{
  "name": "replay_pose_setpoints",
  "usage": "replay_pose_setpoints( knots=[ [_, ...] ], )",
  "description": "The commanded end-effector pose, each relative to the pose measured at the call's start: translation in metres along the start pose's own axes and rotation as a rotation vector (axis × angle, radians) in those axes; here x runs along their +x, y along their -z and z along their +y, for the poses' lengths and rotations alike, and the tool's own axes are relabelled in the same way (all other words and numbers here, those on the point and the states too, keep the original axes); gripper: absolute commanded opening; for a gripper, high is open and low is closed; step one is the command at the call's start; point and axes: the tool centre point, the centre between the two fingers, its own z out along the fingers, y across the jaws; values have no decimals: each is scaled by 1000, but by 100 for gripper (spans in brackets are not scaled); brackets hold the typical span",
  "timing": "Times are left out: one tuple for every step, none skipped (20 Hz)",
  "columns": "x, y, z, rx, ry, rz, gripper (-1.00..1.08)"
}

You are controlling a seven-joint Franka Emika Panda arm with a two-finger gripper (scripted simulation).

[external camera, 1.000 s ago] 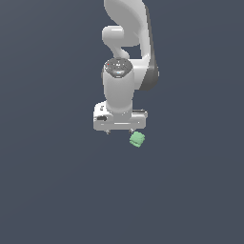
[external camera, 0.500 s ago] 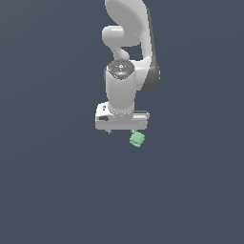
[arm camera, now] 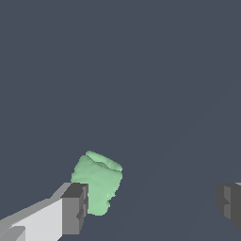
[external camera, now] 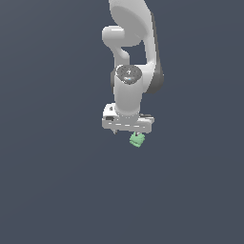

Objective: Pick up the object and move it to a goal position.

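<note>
In the exterior view the white, smooth-shelled robot arm (external camera: pixel 131 52) hung straight down over a flat, featureless dark grey-blue floor (external camera: pixel 52 190), and its white gripper (external camera: pixel 127 129) sat low above that surface. The small light-green cube with matte faces (external camera: pixel 137 139) lay just under the end of the gripper body on the exterior view's right, so it stood off-centre rather than under the middle of the tool. In the wrist view the jaws were spread wide: one dark grey, blocky fingertip (arm camera: pixel 75 208) on its pale finger stood against the green cube (arm camera: pixel 97 182), seemingly touching it, while the other pad (arm camera: pixel 230 202) was well apart from it across bare floor. The cube's outline looked soft and slightly lumpy at its corners, with no gloss. My judgement is that the risk lay in this offset: closing or descending from here could push the cube sideways with the near finger, or tip it, instead of trapping it squarely between both pads. A light block on a smooth floor would probably slide easily.
</note>
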Motion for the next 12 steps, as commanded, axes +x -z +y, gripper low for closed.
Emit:
replay_pose_setpoints(
  knots=[
    [-4,-6,-7,0,-50,-1,100],
    [-6,-9,-10,1,-72,-2,100],
    [-8,-12,-13,1,-93,-2,100],
    [-10,-14,-16,1,-115,-3,100],
    [-12,-17,-19,1,-136,-3,100],
    [-14,-20,-22,1,-158,-4,100],
    [-16,-22,-25,1,-180,-4,100],
    [-18,-25,-28,0,-201,-5,100],
    [-20,-27,-31,0,-223,-5,100],
    [-22,-30,-34,0,-244,-6,100],
    [-24,-32,-36,0,-265,-6,100],
    [-25,-34,-39,0,-284,-6,100]
  ],
)
